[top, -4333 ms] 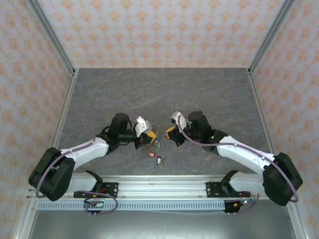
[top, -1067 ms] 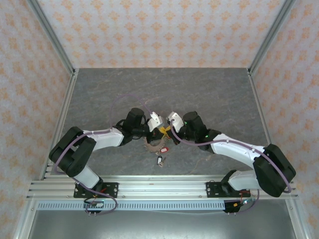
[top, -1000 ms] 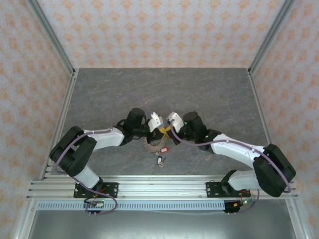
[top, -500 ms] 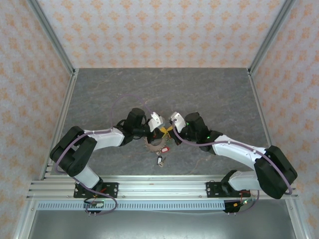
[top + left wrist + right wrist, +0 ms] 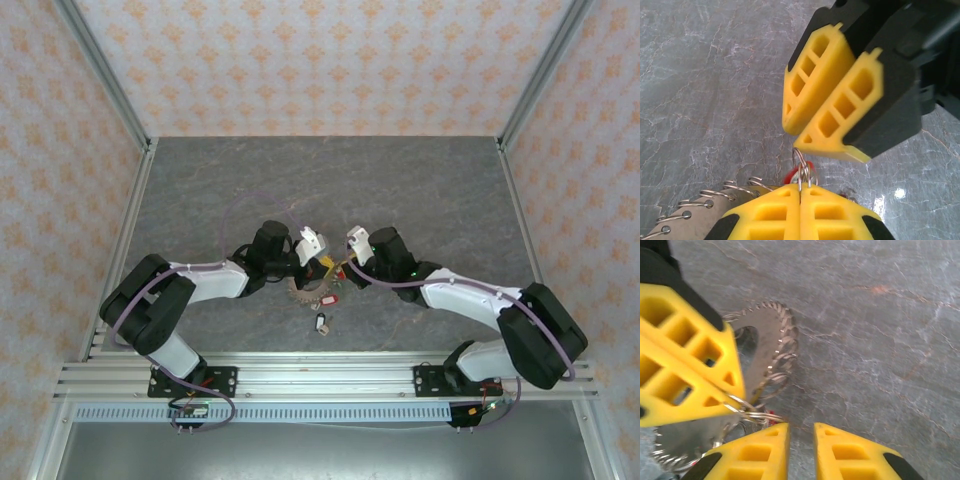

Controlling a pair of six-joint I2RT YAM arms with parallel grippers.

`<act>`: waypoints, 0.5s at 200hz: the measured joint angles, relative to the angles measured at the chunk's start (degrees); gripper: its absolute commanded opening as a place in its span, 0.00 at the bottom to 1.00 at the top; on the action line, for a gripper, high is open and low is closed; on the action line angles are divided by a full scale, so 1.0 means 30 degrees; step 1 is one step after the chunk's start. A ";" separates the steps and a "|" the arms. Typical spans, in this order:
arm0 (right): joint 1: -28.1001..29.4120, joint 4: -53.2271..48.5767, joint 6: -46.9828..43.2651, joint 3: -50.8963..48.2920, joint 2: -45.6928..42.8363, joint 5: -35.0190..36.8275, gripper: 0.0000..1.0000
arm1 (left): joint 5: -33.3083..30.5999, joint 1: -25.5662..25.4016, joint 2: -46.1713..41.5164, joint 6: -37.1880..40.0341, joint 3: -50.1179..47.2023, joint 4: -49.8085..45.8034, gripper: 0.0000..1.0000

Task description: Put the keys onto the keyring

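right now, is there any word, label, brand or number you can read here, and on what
No readable text anywhere.
Tags on the keys: too small to show any print.
Metal of the keyring: bare, no marking seen.
Yellow fingers of the left pincer and the right pincer: plain, unmarked.
The circuit boards on the near rail: too small to read.

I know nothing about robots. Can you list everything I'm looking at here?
keyring: one, grey ribbed wire, mid-table
red-tagged key: one, at the keyring's edge
loose key: one, on the table nearer the arm bases
table: one, grey marbled
walls: three, orange-patterned
left arm: one, white and black
right arm: one, white and black
left gripper: yellow fingers, shut on the keyring's rim
right gripper: yellow fingers, open, empty
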 measured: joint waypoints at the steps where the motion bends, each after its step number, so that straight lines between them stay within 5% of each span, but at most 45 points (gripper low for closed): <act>1: -0.0015 0.0000 0.0007 0.0000 0.0015 0.0007 0.16 | 0.0007 0.0000 -0.0015 0.0000 0.0000 0.0000 0.00; 55: -0.0393 -0.0423 0.0430 0.0015 0.0372 -0.0066 0.13 | 0.0000 0.0000 -0.0532 0.0000 -0.0066 0.0015 0.00; 100: -0.0576 -0.0729 0.0481 0.0051 -0.2506 -0.1020 0.10 | 0.0000 0.0000 -0.0947 0.0015 -0.0102 -0.0066 0.00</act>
